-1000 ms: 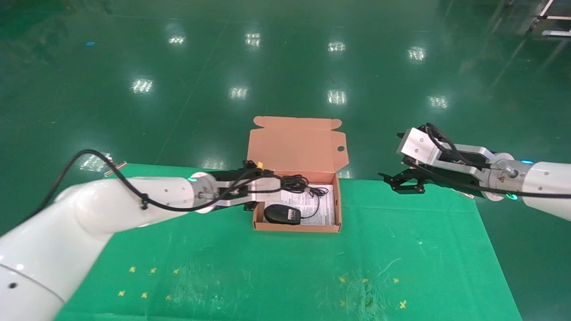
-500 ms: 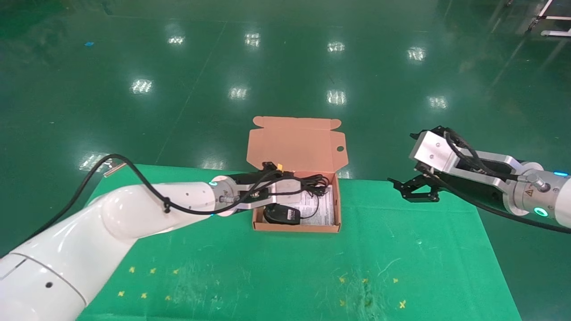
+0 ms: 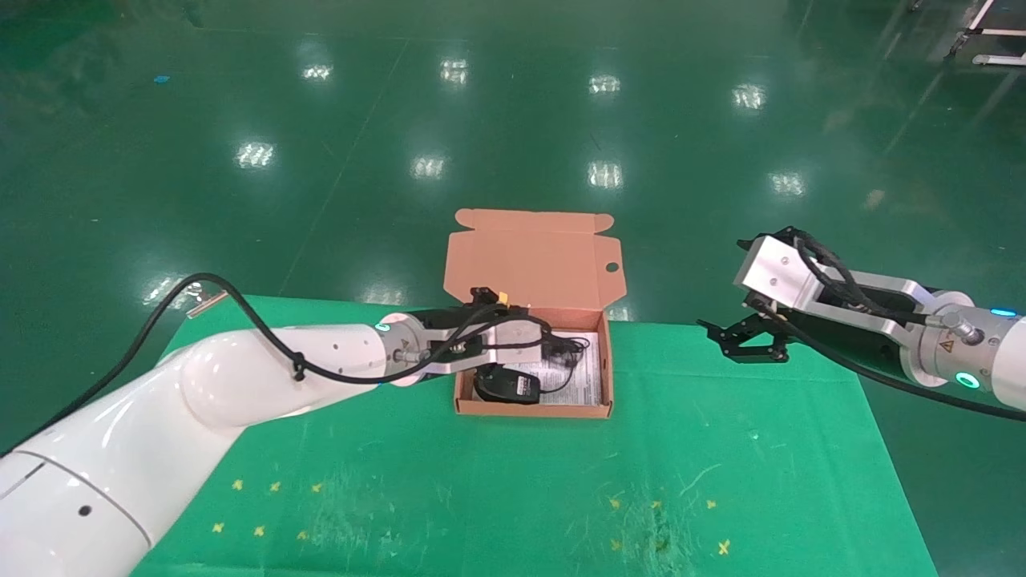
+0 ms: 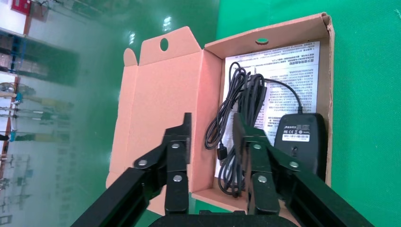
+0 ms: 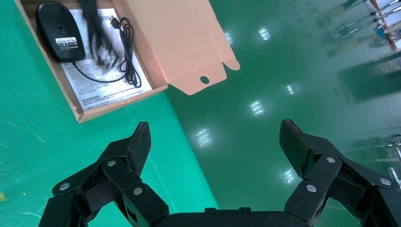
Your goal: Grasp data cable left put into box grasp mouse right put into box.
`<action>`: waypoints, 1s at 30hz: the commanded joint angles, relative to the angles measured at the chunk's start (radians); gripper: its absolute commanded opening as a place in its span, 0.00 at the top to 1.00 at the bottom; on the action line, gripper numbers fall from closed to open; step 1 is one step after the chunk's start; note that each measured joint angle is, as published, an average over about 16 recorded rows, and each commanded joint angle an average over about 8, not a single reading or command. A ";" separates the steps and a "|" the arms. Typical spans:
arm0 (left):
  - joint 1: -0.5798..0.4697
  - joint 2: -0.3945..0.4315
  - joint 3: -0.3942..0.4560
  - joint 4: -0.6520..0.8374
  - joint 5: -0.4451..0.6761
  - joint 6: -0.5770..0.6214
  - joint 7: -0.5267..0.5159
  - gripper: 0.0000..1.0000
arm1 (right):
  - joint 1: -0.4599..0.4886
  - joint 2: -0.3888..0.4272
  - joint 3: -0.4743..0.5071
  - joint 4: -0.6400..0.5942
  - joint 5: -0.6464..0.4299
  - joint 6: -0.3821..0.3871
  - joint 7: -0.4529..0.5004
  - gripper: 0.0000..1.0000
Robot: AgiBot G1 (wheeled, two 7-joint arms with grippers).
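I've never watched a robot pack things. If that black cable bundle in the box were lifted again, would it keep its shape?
Probably not. The data cable is thin, loosely looped strands, so it would likely sag and dangle. With no tie visible, loops might spread or snag the mouse cord beside it. It looks light.

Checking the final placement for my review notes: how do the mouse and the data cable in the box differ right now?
The mouse is a solid black oval lying label-up on the printed sheet; the data cable is a thin, long looped bundle. The mouse sits near the box's front wall, the cable nearer the lid hinge. The opening left gripper hangs over the cable, not the mouse. Both are black and inside the box.
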 commanded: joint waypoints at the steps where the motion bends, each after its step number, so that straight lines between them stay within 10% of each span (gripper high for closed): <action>1: 0.000 0.001 -0.004 0.000 0.004 0.002 0.000 0.00 | 0.000 -0.002 0.000 -0.004 0.003 0.000 -0.002 0.00; 30: -0.127 -0.100 -0.118 -0.024 -0.136 -0.027 -0.092 0.00 | 0.078 -0.069 0.065 -0.050 0.051 -0.114 -0.134 0.00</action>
